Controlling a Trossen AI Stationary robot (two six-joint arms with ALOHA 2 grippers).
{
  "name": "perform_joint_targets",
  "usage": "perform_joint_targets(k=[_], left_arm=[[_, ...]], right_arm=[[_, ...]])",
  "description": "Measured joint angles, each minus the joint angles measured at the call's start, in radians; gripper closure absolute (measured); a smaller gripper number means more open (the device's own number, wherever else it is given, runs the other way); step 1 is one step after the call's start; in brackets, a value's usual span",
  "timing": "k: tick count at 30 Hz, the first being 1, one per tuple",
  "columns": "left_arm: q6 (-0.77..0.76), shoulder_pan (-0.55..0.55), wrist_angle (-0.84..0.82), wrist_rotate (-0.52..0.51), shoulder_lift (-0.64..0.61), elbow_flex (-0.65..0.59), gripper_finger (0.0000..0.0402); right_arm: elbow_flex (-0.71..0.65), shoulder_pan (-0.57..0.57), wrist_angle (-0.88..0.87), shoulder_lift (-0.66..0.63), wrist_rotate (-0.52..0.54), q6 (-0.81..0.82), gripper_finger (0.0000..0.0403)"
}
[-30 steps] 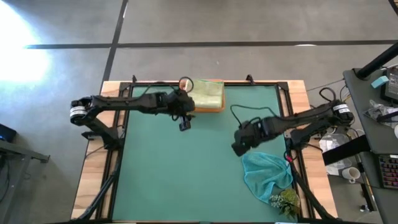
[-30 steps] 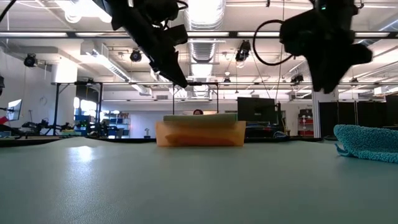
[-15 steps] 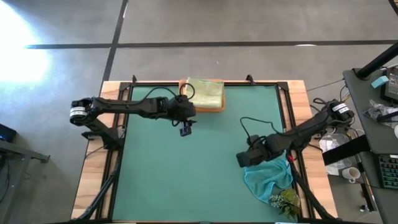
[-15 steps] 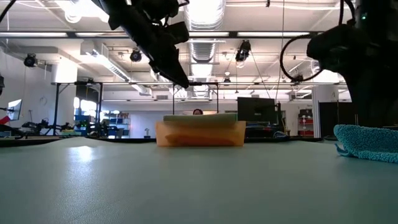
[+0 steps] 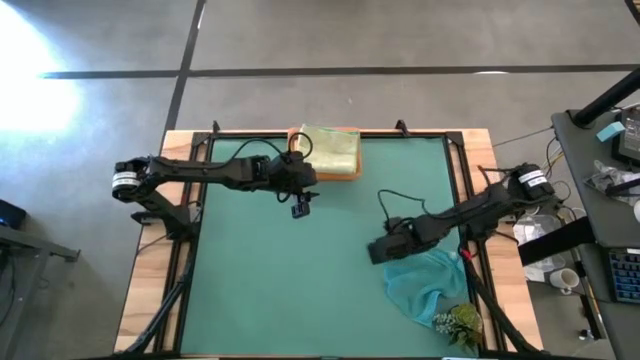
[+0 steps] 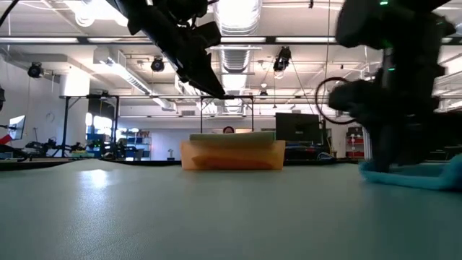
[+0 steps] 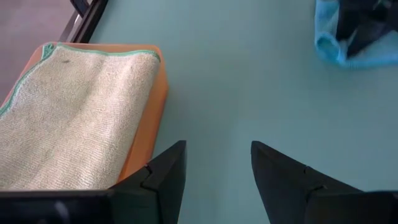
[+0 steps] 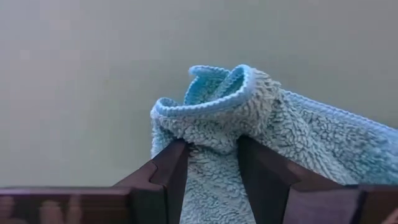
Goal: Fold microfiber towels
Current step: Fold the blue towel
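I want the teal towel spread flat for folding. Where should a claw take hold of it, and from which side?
Take the teal towel by its hemmed edge at a corner, from above on the open mat side. It lies crumpled, so only the rim gives one layer. The right claw is already down on the towel, still part open.

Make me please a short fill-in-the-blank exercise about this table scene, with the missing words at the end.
1. The right gripper has its fingers down on the ____ towel.
2. The left gripper hovers with nothing held and its fingers ____.
3. The pale green towel lies folded on top of the ____ stack.

Missing words: teal; open; orange
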Motion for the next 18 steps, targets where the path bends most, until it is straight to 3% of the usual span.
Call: perform_joint_targets(k=[7,18], left_arm=[[0.0,-0.005,-0.021,0.0,0.0,-0.001,0.0237],[0.0,-0.007,-0.252,0.0,0.0,-0.001,0.0237]], right_arm=[[0.086,-0.158,0.209,0.151,0.001,-0.242,0.0271],[0.401,-0.333,0.218,0.389,0.011,-0.644,0.0271]])
